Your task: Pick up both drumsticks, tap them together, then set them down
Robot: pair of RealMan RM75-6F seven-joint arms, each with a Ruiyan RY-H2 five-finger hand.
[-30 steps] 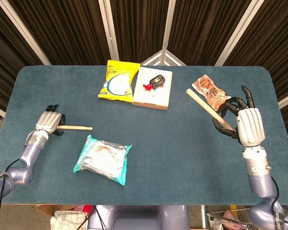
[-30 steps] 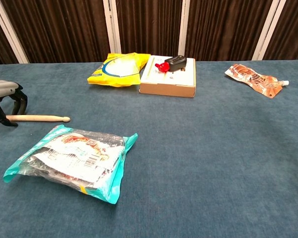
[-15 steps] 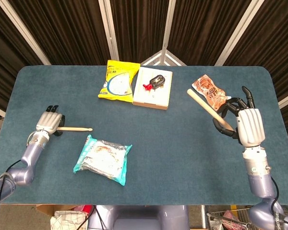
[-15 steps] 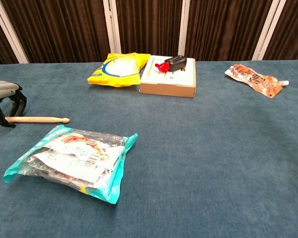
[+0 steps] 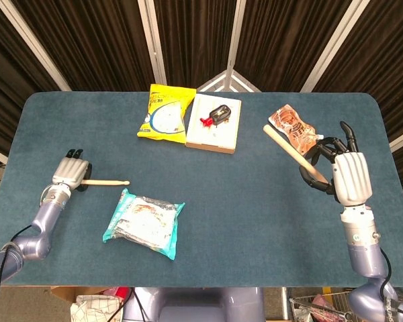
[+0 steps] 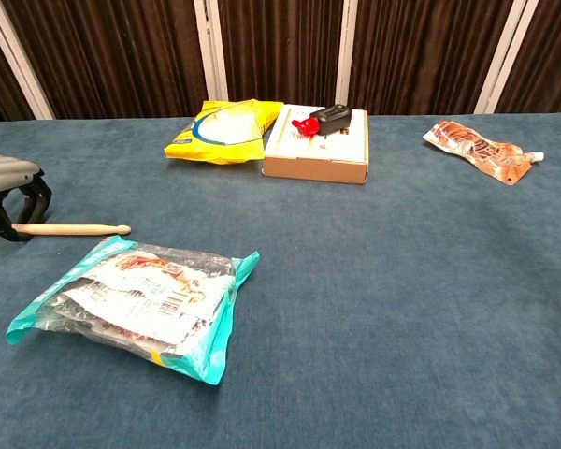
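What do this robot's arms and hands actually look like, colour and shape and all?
Both arms are smooth, rounded tubes in a shiny bluish-lavender. The right hand has a pale silver-grey shell over its back, with black fingers. The left hand has the same silvery shell and dark fingertips. A black cable runs along the left arm near the table edge.

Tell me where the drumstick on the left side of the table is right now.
The left drumstick lies flat on the table near its left edge, butt end under the left hand, tip pointing right, just above the teal snack packet.
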